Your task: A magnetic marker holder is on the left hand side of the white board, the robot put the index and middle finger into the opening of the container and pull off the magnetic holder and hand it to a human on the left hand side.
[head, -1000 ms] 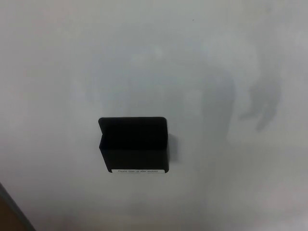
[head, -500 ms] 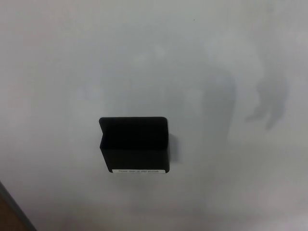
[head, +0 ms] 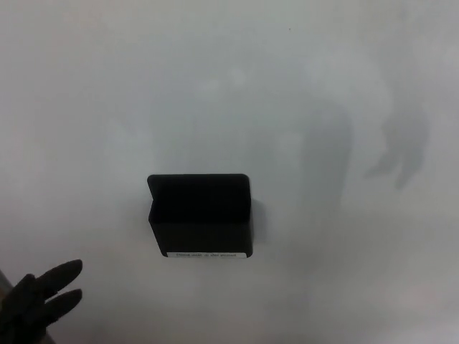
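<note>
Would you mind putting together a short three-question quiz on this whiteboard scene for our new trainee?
1. True or false: the black box-shaped magnetic marker holder is mounted on the white board.
2. Which robot hand is in view? A) left B) right C) both
3. Fill in: the pale label strip runs along the holder's ____ edge.

Key:
1. True; nothing grips it.
2. A. The left robot hand shows at the lower left corner, fingers spread, below and left of the holder and not touching it.
3. Bottom.
</note>
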Tool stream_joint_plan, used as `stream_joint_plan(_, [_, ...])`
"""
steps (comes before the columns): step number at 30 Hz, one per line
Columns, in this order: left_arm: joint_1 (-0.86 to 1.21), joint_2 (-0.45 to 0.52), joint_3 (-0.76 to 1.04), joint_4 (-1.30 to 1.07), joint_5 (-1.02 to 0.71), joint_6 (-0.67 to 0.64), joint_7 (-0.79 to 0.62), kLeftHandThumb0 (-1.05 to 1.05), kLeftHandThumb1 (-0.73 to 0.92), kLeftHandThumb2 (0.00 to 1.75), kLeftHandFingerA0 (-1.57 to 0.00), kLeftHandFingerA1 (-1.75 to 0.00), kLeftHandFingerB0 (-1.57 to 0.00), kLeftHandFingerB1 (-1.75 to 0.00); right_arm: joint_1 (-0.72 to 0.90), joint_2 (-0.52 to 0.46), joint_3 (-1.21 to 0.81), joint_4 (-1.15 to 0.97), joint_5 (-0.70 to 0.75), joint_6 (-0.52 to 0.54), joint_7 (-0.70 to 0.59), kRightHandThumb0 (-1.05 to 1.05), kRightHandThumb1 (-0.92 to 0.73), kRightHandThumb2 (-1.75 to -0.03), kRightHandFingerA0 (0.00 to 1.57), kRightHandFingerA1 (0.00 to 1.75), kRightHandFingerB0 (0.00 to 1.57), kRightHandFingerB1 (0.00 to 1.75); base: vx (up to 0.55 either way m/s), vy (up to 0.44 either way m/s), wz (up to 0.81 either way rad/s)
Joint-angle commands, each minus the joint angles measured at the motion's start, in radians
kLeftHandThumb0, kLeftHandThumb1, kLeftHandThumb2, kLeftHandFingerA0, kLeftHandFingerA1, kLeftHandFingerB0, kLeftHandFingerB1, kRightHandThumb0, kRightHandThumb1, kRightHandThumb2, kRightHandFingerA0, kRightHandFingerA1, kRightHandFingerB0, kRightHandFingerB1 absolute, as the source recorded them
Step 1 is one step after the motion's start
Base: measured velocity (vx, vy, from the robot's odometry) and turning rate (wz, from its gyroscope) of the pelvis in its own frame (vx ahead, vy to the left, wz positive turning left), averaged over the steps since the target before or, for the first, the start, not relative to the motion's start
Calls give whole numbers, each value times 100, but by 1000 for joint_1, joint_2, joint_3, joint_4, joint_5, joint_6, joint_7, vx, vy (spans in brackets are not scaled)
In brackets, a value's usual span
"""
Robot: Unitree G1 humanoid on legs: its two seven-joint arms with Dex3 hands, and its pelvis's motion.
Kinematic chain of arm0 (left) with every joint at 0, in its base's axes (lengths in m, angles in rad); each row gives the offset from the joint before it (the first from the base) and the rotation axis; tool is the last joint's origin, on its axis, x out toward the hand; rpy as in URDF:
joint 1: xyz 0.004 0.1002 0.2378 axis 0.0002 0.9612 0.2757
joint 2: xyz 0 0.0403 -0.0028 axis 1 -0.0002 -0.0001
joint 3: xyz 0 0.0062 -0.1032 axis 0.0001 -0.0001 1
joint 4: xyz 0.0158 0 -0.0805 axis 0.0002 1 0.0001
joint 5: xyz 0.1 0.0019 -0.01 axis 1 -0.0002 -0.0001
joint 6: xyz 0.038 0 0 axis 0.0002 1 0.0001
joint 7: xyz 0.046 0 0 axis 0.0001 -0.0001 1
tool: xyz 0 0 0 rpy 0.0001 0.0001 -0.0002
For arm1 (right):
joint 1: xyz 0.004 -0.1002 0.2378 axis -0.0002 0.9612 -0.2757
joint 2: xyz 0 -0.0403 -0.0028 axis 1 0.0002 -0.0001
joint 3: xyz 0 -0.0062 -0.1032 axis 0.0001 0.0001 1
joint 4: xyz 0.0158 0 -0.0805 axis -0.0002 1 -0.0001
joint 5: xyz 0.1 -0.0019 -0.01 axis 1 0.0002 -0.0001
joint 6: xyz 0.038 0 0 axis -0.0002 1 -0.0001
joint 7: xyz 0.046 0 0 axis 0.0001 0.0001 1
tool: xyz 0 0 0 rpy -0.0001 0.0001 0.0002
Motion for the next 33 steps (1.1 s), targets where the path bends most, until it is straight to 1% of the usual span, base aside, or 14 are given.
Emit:
stream_joint_plan(1, [-147,153,-119,-96,414,56,75,-38,32,93,-9,-54,0,-48,45,1,-3,-6,16,-43,4,-77,-70,-62,66,47,34,32,0,0,0])
stream_joint_plan(5, [-235,194,-184,-86,509,86,77,-38,28,91,-9,-53,0,-47,43,-6,-9,14,22,-55,19,-73,-72,-63,67,46,34,32,0,0,0])
stream_joint_plan(6, [-256,202,-202,-79,543,87,85,-77,59,58,-26,-45,-19,-31,44,-8,-7,12,16,-56,11,-73,-72,-63,65,45,33,32,0,0,0])
stream_joint_plan(10, [-282,218,-230,-70,589,95,103,-77,59,58,-26,-45,-19,-31,47,-10,-3,9,6,-56,0,-73,-72,-63,65,45,33,32,0,0,0])
stream_joint_plan(12, [-337,215,-290,-35,640,145,96,-70,54,57,-21,-40,-22,-31,52,-4,-6,17,18,-49,15,-73,-70,-62,71,47,38,33,0,0,0])
stream_joint_plan(13, [-360,220,-316,-28,662,166,84,-37,26,89,-7,-51,-1,-47,57,-1,-4,20,17,-49,21,-73,-71,-62,67,48,34,32,0,0,0])
stream_joint_plan(14, [-364,222,-322,-27,667,171,82,-37,26,89,-7,-51,-1,-47,59,-1,-3,20,17,-50,23,-73,-71,-62,67,48,34,32,0,0,0])
stream_joint_plan(15, [-373,223,-333,-26,679,173,82,-70,54,56,-21,-41,-21,-32,62,0,-3,20,17,-52,24,-73,-56,-96,62,61,26,46,0,0,0])
stream_joint_plan(16, [-377,223,-340,-25,687,173,84,-70,54,56,-21,-41,-21,-32,63,1,-4,19,18,-53,25,-73,-56,-96,62,61,26,46,0,0,0])
stream_joint_plan(17, [-385,225,-351,-25,699,177,89,-70,53,56,-22,-41,-22,-32,64,1,-7,19,25,-48,30,-72,-69,-62,70,48,36,33,0,0,0])
stream_joint_plan(25, [-414,245,-383,-62,726,197,87,-72,52,56,-21,-41,-21,-32,70,-3,-4,14,25,-47,37,-72,-71,-62,66,48,34,32,0,0,0])
stream_joint_plan(26, [-420,260,-379,-116,734,219,49,-37,25,88,-6,-51,0,-46,72,-5,-1,16,13,-52,23,-74,-71,-62,66,48,33,32,0,0,0])
stream_joint_plan(32, [-431,281,-386,-172,737,261,21,-37,24,87,-6,-51,0,-46,77,-4,3,10,7,-48,11,-73,-71,-63,64,47,32,31,0,0,0])
stream_joint_plan(33, [-451,298,-387,-209,747,284,-8,-72,52,56,-19,-39,-21,-31,72,-2,0,20,10,-49,8,-72,-70,-62,69,48,36,32,0,0,0])
